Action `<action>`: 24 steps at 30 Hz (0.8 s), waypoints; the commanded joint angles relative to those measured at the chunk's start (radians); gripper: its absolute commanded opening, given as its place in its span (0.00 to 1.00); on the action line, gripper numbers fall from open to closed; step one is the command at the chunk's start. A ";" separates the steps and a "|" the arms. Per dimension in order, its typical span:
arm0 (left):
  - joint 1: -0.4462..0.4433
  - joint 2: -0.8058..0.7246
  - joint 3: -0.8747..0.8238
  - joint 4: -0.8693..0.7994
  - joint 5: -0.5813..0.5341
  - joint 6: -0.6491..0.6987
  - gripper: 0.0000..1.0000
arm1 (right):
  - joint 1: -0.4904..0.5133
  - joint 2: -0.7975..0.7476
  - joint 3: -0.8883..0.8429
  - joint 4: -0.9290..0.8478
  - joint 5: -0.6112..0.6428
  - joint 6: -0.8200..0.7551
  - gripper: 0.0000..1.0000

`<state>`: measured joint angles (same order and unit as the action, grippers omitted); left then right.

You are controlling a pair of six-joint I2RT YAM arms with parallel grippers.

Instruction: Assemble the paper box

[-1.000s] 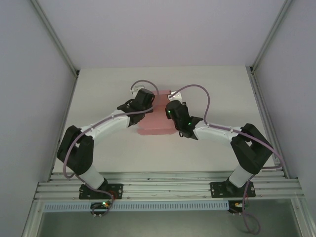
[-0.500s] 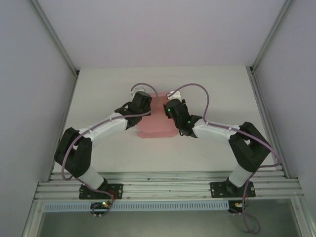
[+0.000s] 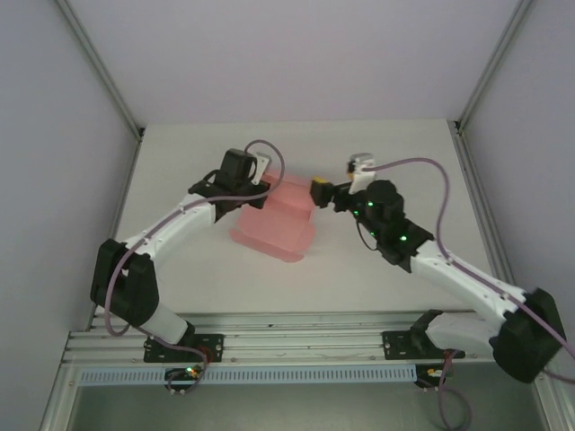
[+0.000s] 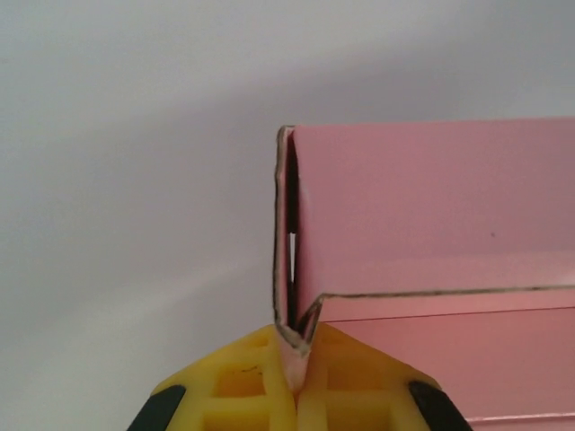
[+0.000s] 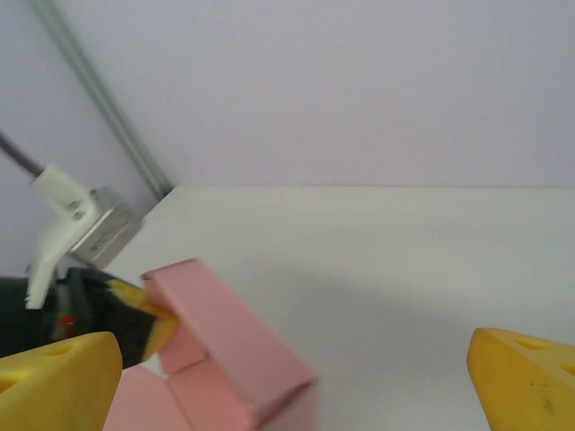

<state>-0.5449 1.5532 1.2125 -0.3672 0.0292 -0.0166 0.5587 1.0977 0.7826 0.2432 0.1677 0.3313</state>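
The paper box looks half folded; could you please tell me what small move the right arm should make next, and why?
Probably bring the open right gripper left onto the paper box's free right edge: the left gripper pinches only one folded corner, and nothing holds the other side.

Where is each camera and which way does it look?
Top external: above and behind, looking down on table, left arm, right arm, paper box.
Left wrist: looks along the left gripper pinching the box's corner.
Right wrist: behind the open right gripper, facing the box and left gripper.
Shared: all show the box.
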 commanded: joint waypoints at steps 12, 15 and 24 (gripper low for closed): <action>-0.172 0.391 0.420 -0.524 -0.118 0.870 0.00 | -0.241 -0.249 -0.145 -0.508 0.007 0.188 1.00; -0.207 0.518 0.522 -0.539 -0.244 0.898 0.00 | -0.256 -0.265 -0.164 -0.524 -0.002 0.185 1.00; -0.263 0.731 0.737 -0.641 -0.367 0.881 0.27 | -0.298 -0.263 -0.198 -0.535 -0.026 0.178 1.00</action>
<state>-0.7982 2.2627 1.9255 -0.9470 -0.2832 0.8349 0.2718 0.8383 0.5941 -0.2729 0.1631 0.5018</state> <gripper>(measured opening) 0.185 0.996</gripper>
